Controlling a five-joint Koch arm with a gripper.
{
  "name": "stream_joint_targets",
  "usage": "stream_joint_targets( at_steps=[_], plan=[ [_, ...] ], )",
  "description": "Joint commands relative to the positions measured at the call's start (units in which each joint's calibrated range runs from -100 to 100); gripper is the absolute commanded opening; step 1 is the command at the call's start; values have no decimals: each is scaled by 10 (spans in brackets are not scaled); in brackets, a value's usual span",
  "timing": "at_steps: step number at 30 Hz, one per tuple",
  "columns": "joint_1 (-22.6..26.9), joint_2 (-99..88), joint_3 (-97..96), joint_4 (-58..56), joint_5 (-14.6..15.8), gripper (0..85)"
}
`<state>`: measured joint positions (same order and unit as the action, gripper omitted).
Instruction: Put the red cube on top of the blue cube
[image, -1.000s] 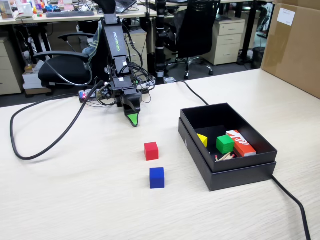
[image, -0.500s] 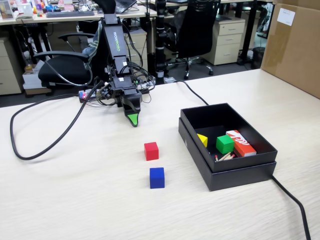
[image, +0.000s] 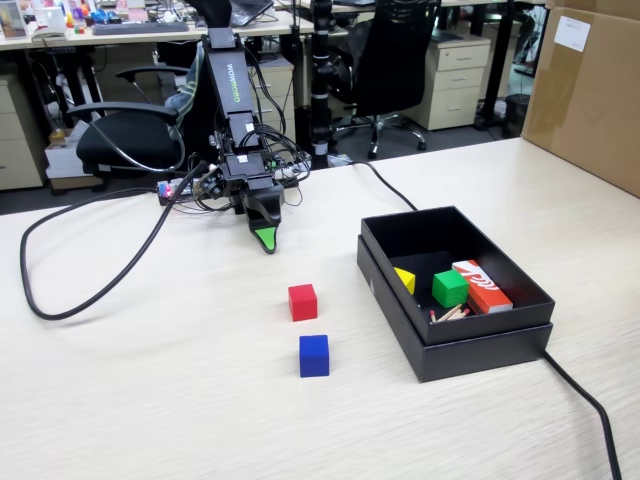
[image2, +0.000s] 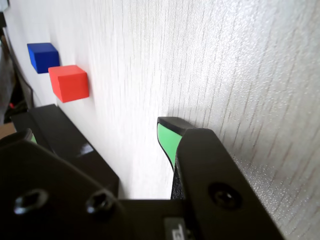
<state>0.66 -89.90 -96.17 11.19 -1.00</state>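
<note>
Your gripper (image: 266, 240) hangs behind the cubes, only one green tip showing, so I can't tell its jaws, while the red cube (image: 303, 302) sits on the table just behind the blue cube (image: 314, 356), looking light, rigid, matte — pinch two opposite flat sides.

The surface (image: 150, 400) is a pale wood-grain tabletop. On it the red cube (image: 303, 302) sits apart from the blue cube (image: 314, 356), which lies nearer the camera in the fixed view. To their right rests an open black box (image: 470, 345) set in its lid. A black cable (image: 90, 290) loops across the left side, and another cable (image: 590, 405) runs off past the box.
</note>
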Motion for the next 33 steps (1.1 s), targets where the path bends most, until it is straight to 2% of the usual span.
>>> stream_joint_targets(
  at_steps=[1, 33],
  plan=[
    [0, 1, -3, -7, -1, 483],
    [7, -8, -6, -8, 0, 483]
  ],
)
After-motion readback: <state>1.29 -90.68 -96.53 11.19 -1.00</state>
